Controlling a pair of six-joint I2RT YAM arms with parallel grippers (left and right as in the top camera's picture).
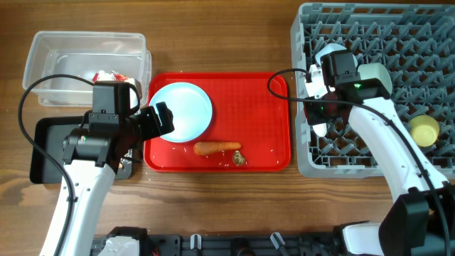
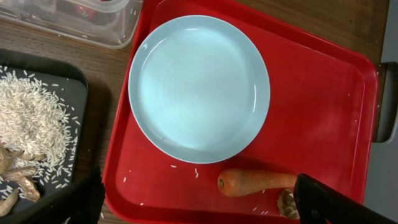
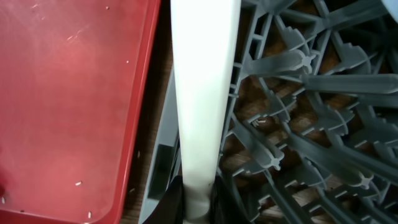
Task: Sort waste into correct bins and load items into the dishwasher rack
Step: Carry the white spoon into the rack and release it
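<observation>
**A:** Where is the spoon (image 3: 199, 93)?

**B:** It is pinched by its handle end in the right fingers (image 3: 176, 208). It is held over the left edge of the rack (image 3: 298, 124), just beside the red tray (image 3: 68, 93). It is probably kept lengthwise so that it can be slid down between the pegs.

**A:** And the left fingers (image 2: 323, 199)?

**B:** They are spread wide, and nothing is held. They are hung over the red tray, near the carrot (image 2: 258, 182) and above the plate's left rim. The wide spread suits a grasp on either.

**A:** What is left on the tray?

**B:** The plate, the carrot and a brown scrap. Rice is seen in the black tray (image 2: 68, 65), and a wrapper (image 1: 106, 76) in the tub (image 1: 43, 64). A cup (image 1: 424, 130) is already racked.
</observation>
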